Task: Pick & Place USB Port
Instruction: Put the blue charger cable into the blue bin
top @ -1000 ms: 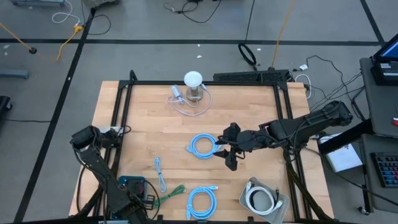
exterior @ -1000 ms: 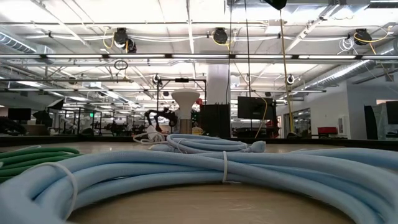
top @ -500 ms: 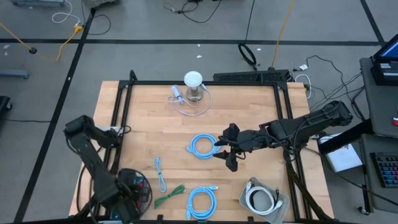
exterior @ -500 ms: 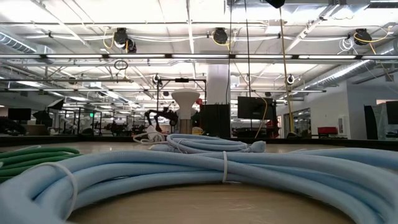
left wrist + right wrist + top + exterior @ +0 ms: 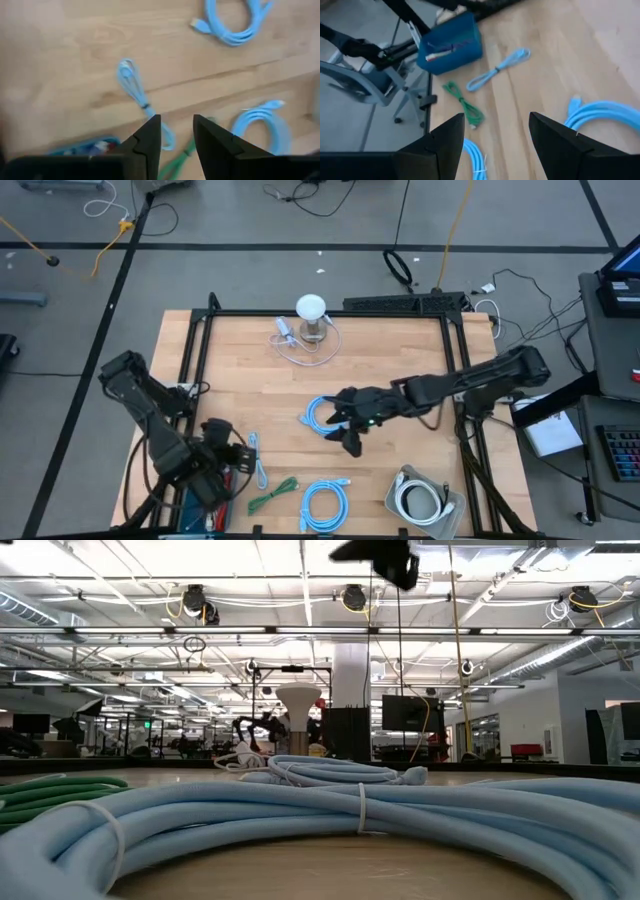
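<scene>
The right gripper (image 5: 347, 438), fingers spread and empty, has slid toward nine o'clock over the coiled blue cable (image 5: 325, 415); the left gripper (image 5: 175, 137), slightly parted, swings in.

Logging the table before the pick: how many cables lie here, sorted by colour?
Light blue coiled cables: 2
Small light blue cable: 1
Green cable: 1
White cable by the lamp: 1
White cable in the grey tray: 1
Total: 6
</scene>
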Controlling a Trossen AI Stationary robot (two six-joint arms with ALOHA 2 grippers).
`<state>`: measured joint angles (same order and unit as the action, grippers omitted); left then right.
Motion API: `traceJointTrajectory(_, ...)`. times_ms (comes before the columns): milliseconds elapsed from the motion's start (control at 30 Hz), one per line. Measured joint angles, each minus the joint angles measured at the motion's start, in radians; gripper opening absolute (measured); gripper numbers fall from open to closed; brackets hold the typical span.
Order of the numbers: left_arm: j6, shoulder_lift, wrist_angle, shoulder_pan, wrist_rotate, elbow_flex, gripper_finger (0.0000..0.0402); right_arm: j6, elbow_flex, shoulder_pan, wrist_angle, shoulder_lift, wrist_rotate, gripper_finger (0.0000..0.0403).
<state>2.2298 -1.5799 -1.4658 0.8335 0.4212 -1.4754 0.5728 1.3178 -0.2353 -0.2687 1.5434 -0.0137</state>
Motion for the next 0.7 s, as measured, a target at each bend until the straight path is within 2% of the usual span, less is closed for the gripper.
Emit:
traceJointTrajectory(167, -0.106, 0.000, -0.049, -0.049, -0.160, 0.031, 0.0111, 0.025, 0.000, 0.053, 0.000, 0.078, -0.017, 0.0215)
traceJointTrajectory(300, -0.168, 0.025, -0.002, -0.091, -0.248, 0.128, 0.0111, 0.045, 0.000, 0.080, -0.005, 0.106, -0.016, 0.0215)
traceJointTrajectory(500, -0.304, 0.102, 0.351, -0.163, -0.363, 0.421, 0.0111, 0.096, 0.000, 0.091, 0.004, 0.107, 0.019, 0.0215)
traceJointTrajectory(700, -0.346, 0.167, 0.635, -0.195, -0.367, 0.646, 0.0111, 0.157, 0.000, 0.082, 0.015, 0.099, 0.068, 0.0215)
